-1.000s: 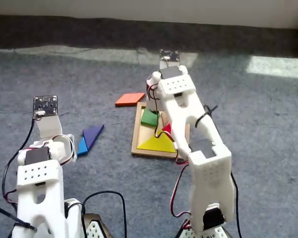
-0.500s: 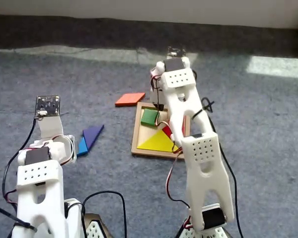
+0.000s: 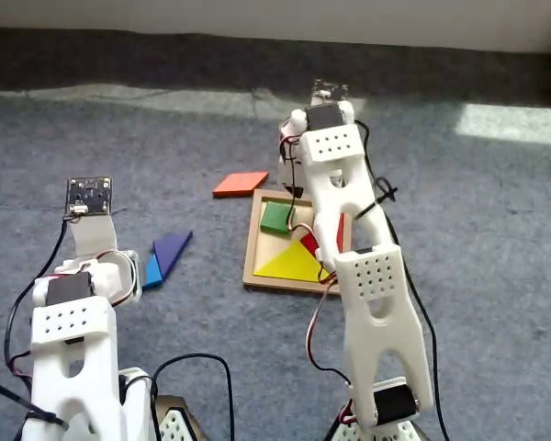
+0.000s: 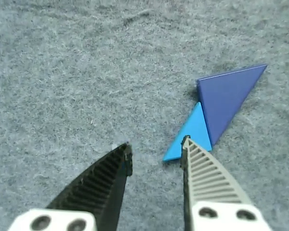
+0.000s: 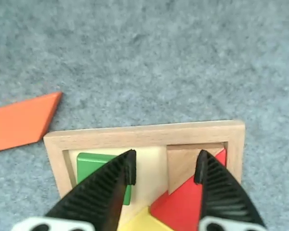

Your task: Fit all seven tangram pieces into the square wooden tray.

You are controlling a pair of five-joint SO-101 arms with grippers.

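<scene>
Lowering your right gripper [image 5: 164,168], apart and empty over the tray [image 5: 144,135], could knock the red piece [image 5: 189,204] askew; left gripper [image 4: 156,151], also apart, hangs beside the blue triangle [image 4: 191,132].

surface: grey carpet [image 3: 477,276] | far edge: dark strip [image 3: 165,57] | sunlit patch [image 3: 507,121] on carpet

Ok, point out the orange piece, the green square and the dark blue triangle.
orange piece [image 3: 241,184]: high view, middle of its top face.
green square [image 3: 276,218]: high view, middle of its top face.
dark blue triangle [image 4: 225,97]: left wrist view, middle of its top face.
</scene>
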